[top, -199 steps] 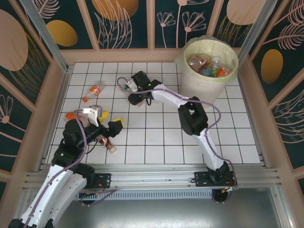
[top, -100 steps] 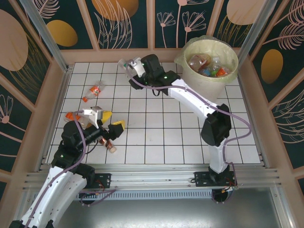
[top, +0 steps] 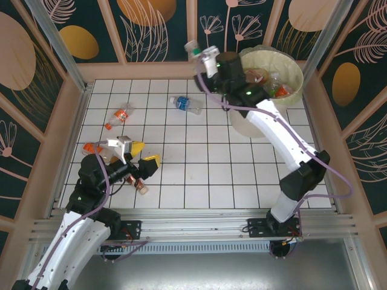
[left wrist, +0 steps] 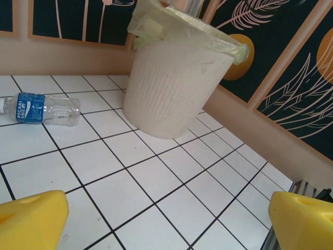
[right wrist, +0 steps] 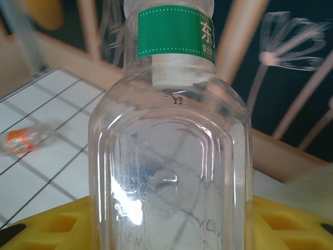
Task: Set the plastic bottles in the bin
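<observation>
White-tiled worktop (top: 242,175), dark flowery panels all round. Big change over the last second: the right tool (top: 205,58) was down low on the tiles, and now it's swung up and across, clenched round a clear bottle with a green label (right wrist: 171,130). Its wrist view shows the yellow fingers hugging the bottle's base from both sides.

The bin (top: 248,118) sits right beside that tool, with the rim just under and behind it, but the bottle itself pokes out on the side away from the bin. So I'd say it isn't over the opening yet. It probably needs a bit more of a swing before letting go, or it lands outside.

A bunch of bottles in the bin (top: 266,84) already. Back below the right tool a blue-labelled bottle (top: 185,104) is lying on the tiles, so that's likely up next.

The left tool (top: 144,152) hasn't budged: jaws wide apart, nothing in them. A brown bottle (top: 137,183) lies just below it and two orange-labelled bottles (top: 119,115) lie off to its far side.
</observation>
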You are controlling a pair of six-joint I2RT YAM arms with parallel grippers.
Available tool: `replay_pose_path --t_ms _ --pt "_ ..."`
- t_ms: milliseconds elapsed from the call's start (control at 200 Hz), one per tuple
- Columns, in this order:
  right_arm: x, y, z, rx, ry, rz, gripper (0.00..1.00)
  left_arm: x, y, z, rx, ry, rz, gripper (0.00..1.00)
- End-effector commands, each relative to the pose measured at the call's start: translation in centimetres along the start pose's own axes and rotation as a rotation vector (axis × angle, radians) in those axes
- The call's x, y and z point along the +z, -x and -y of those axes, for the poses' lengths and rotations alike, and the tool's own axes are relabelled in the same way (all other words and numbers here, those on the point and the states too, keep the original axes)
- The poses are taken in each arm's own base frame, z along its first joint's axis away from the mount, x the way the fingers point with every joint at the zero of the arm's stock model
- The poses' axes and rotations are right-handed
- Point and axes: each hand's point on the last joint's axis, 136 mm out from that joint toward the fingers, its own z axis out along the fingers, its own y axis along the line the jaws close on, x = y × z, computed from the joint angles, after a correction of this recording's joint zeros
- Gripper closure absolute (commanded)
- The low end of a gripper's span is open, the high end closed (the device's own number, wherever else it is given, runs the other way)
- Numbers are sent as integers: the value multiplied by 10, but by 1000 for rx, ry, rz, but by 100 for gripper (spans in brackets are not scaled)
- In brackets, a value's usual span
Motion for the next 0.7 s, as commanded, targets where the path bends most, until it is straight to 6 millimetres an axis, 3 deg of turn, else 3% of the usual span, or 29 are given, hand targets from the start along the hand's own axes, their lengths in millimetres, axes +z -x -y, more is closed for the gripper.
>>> replay_pose_path --t_ms 0,325,435,696 --pt "-24 1 48 69 -122 11 53 0 3 4 8 -21 15 1" --pt "-53 -38 145 91 -320 -119 51 2 1 0 2 -5 6 1" --pt "-59 -43 152 106 -329 -124 51 3 0 -1 -1 -2 1 1" --pt "-59 -76 162 115 -322 -150 48 2 1 -2 -1 5 4 1"
